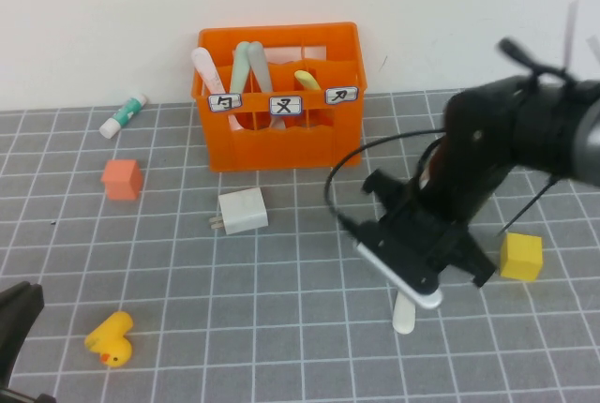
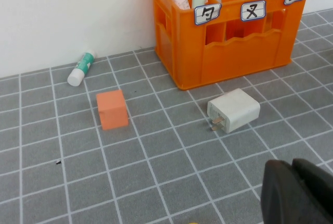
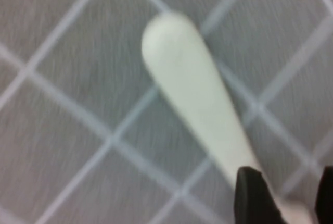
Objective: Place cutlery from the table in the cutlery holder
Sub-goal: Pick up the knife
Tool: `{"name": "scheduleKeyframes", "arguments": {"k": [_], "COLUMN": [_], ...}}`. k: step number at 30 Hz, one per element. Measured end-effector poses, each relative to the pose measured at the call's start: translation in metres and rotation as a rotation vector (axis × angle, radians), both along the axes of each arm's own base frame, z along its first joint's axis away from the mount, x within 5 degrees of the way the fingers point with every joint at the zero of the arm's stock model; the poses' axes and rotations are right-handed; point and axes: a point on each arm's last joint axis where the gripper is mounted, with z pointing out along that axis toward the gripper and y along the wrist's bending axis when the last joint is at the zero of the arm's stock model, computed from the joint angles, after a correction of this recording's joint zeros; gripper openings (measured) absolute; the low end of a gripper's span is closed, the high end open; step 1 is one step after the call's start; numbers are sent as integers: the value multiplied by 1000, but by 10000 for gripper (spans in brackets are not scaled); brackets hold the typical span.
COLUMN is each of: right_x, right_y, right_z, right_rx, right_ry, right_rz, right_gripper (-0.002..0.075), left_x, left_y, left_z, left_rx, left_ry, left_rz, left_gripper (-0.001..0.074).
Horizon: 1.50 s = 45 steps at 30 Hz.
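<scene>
The cream-white knife (image 1: 404,314) lies on the grey gridded table (image 1: 281,328), partly hidden under my right arm. In the right wrist view the knife (image 3: 192,94) runs between the fingers of my right gripper (image 3: 291,187), which is open and still well above the knife. The orange cutlery holder (image 1: 281,136) stands at the back and holds the pink spoon (image 1: 206,70), the mint-green spoon (image 1: 242,66), the grey fork (image 1: 261,70) and the yellow knife (image 1: 307,80). My left gripper (image 1: 14,323) is shut and empty at the near left; it also shows in the left wrist view (image 2: 296,182).
A white charger plug (image 1: 243,211) lies in front of the holder. A small orange cube (image 1: 122,179) and a glue stick (image 1: 124,114) are on the left, a yellow duck (image 1: 111,337) at the near left, and a yellow cube (image 1: 520,256) on the right.
</scene>
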Motion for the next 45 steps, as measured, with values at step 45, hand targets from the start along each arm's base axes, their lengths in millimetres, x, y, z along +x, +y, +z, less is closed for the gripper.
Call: {"name": "scheduleKeyframes", "arguments": {"k": [45], "right_x": [-13], "right_y": [-3], "right_z": [-24], "right_rx": [-140], "right_ry": [-124], "right_rz": [229], "right_gripper": [262], "left_x": [-1], "left_y": [-1], "left_z": [-1], "left_rx": [2], "left_ry": [17], "left_rz": [-8], "left_gripper": [-1]}}
